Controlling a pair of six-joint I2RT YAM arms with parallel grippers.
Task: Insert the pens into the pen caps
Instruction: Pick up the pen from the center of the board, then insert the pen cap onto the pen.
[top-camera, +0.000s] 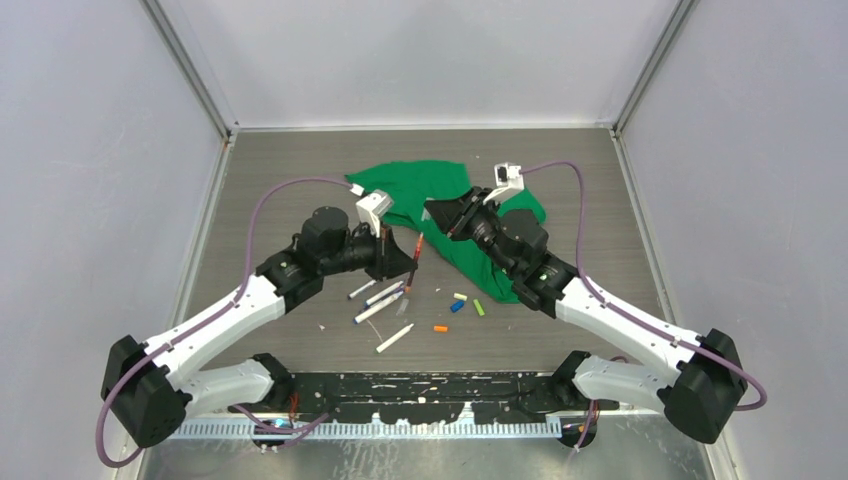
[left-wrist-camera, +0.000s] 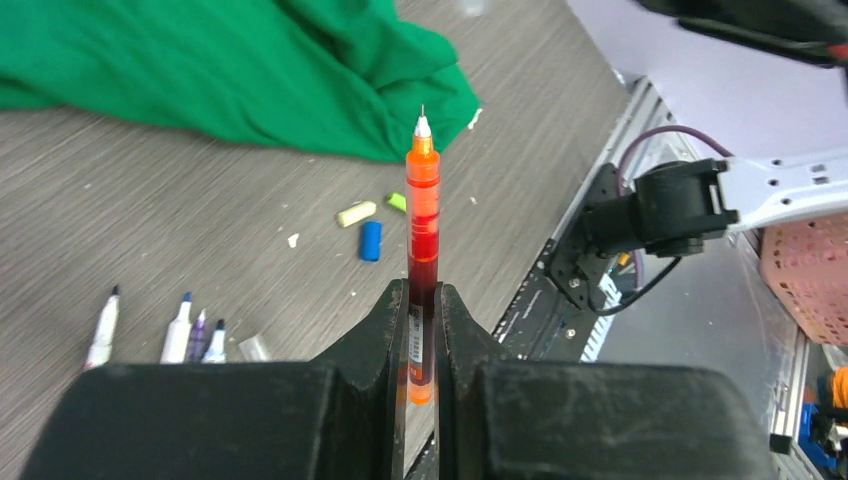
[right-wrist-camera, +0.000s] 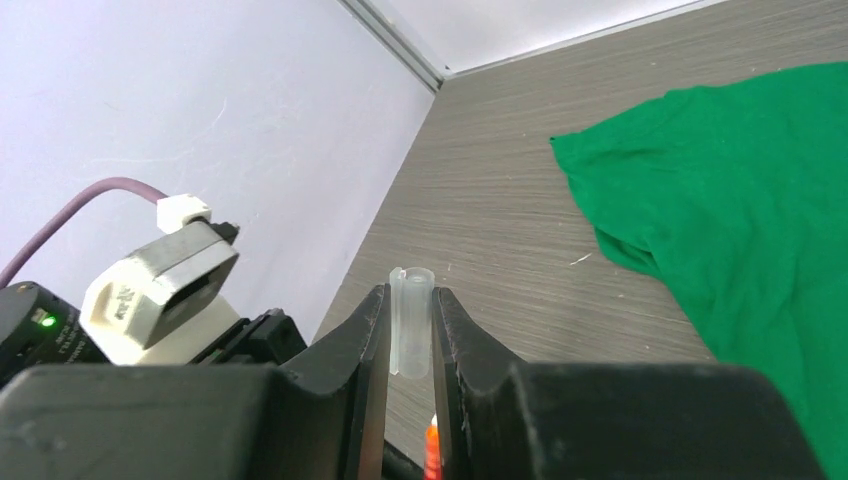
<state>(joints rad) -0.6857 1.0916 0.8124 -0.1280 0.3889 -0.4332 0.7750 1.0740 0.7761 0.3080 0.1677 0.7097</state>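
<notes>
Quick notes on how this stuff will handle, going by the grips right now

Left pincer (left-wrist-camera: 423, 295) is pinching the orange pen (left-wrist-camera: 423, 220) low on the barrel, so most of its length and the fine nib stick out bare at 12 o'clock in the wrist view. I'd guess the pen is light and stiff but smooth plastic, so it could pivot or slide between the pads if the nib gets pushed off-axis. A hold closer to the middle would flex less, though this one leaves loads of room for the cap.

Right pincer (right-wrist-camera: 410, 300) is clamped on the clear cap (right-wrist-camera: 410, 320), fingers on its lower half, with what looks like the open rim poking past the tips. It's tiny and thin-walled, so probably easy to squash oval or flick out. Go for a light squeeze and a straight push.

From overhead the cap hand sits around 12 to 1 o'clock of the held pen, close but not touching, over the edge of the green cloth (top-camera: 430, 185).

On the counter (top-camera: 280, 180), the loose pens (top-camera: 378, 300) lie around 7 o'clock of the held one. The spare caps lie around 4 to 5 o'clock: blue cap (left-wrist-camera: 371, 240), yellow cap (left-wrist-camera: 356, 213), green cap (left-wrist-camera: 397, 201) and orange cap (top-camera: 440, 328)
</notes>
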